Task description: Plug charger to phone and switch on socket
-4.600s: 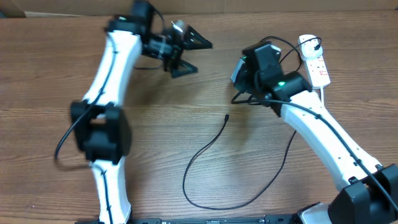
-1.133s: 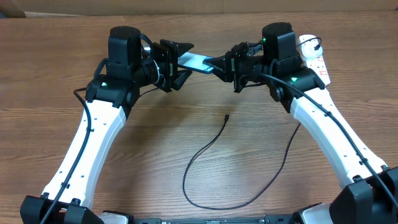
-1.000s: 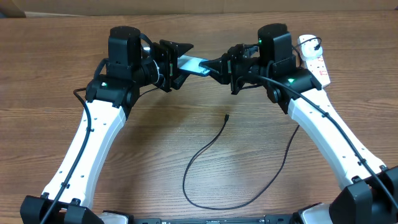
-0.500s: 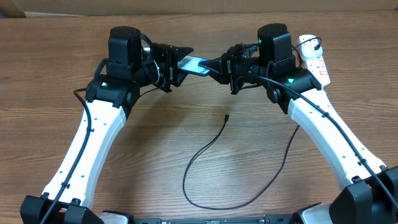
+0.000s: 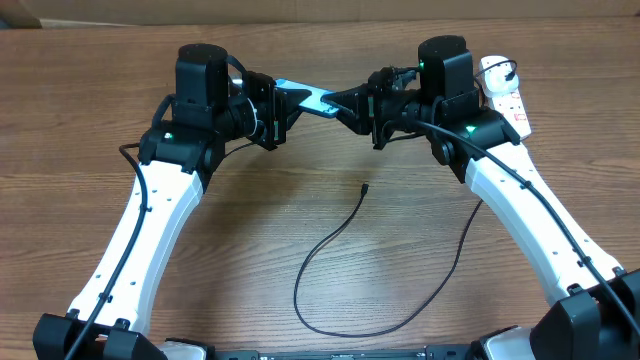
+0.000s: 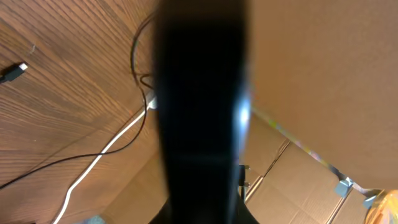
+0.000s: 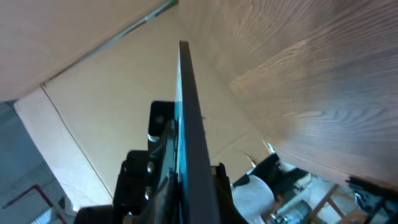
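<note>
The phone [image 5: 312, 98] hangs above the table's far middle, bridged between both grippers. My left gripper [image 5: 283, 101] is shut on its left end. In the left wrist view the phone's dark side edge fills the centre, running up from that gripper [image 6: 200, 214]. My right gripper [image 5: 347, 104] grips the right end. In the right wrist view the phone [image 7: 189, 118] stands edge-on, with that gripper's [image 7: 194, 199] fingers against both faces. The charger's black cable [image 5: 318, 250] loops loose on the table, its plug tip [image 5: 365, 187] [image 6: 17, 70] free. The white socket [image 5: 505, 95] lies far right.
A thick white cord [image 6: 106, 149] runs from the socket over the wood. Cardboard boxes [image 6: 298, 180] stand past the table's far edge. Both white arms reach in from the near corners, with the cable loop lying between them.
My left gripper's fingers, open around the phone's left end before, have shut on it. The phone has turned a little. The cable has not moved.
</note>
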